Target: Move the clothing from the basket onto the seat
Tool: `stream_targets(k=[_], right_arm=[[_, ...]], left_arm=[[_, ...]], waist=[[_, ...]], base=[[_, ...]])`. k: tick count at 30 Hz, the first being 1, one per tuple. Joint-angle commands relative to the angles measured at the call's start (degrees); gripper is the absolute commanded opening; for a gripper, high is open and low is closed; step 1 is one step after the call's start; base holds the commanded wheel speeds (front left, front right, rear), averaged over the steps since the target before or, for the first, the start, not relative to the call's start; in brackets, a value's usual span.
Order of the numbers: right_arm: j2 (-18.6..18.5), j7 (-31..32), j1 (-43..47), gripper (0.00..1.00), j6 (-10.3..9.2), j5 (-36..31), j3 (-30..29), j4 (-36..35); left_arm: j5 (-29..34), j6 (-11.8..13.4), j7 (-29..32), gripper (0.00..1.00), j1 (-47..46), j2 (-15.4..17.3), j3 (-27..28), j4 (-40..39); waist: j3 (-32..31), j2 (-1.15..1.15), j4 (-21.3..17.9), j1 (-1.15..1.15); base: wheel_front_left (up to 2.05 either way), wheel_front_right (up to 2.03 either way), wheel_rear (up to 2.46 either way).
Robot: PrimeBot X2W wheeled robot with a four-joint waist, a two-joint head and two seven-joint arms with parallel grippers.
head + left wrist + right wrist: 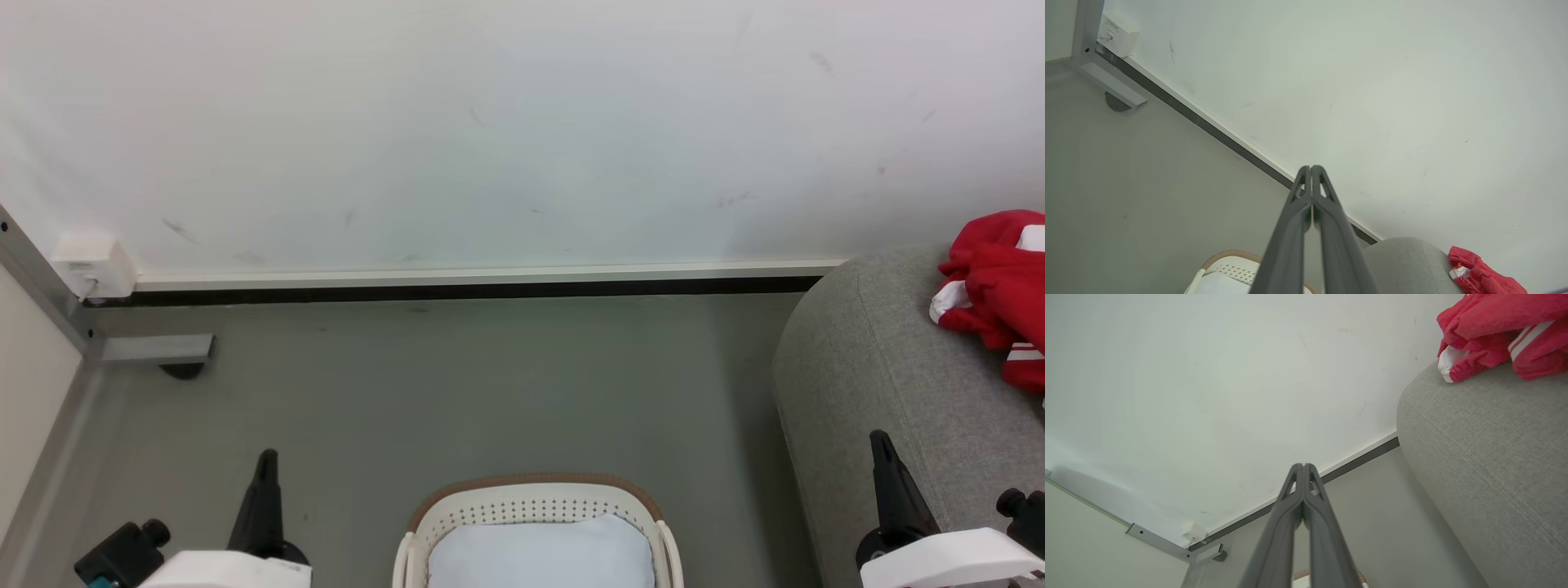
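Note:
The red clothing [1000, 298] with white stripes lies bunched on top of the grey seat [882, 384] at the right; it also shows as the red clothing [1498, 330] on the seat [1490, 457] and as the clothing [1480, 277] on the seat [1404, 265]. The cream basket [535, 510] with its brown rim stands on the floor at bottom centre, with a pale blue cloth [543, 555] inside. My left gripper [265, 461] is shut at the lower left, empty. My right gripper [880, 445] is shut at the lower right, in front of the seat, holding nothing. Both point toward the wall.
A white wall [522, 122] with a dark skirting strip [473, 290] runs across ahead. A metal frame post with a foot [155, 349] and a white socket box [94, 268] stand in the left corner. Grey floor [457, 384] lies between basket and wall.

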Motion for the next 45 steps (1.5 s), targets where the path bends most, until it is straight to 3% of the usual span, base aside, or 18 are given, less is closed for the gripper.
stream_targets(k=[1,45], right_arm=[[0.06,0.37,-0.20,0.00,-0.04,1.45,-0.75,-0.98],[2.23,7.96,0.90,0.00,-0.08,25.56,-7.71,-3.46]], left_arm=[[-2.06,-0.30,0.46,0.00,-0.97,0.40,0.34,-0.97],[-30.29,-0.60,8.14,0.00,-1.30,0.65,2.14,-1.29]], waist=[[-0.01,0.00,0.01,0.00],[-0.62,0.00,0.20,0.00]], base=[[0.00,0.00,0.00],[0.00,0.00,0.00]])
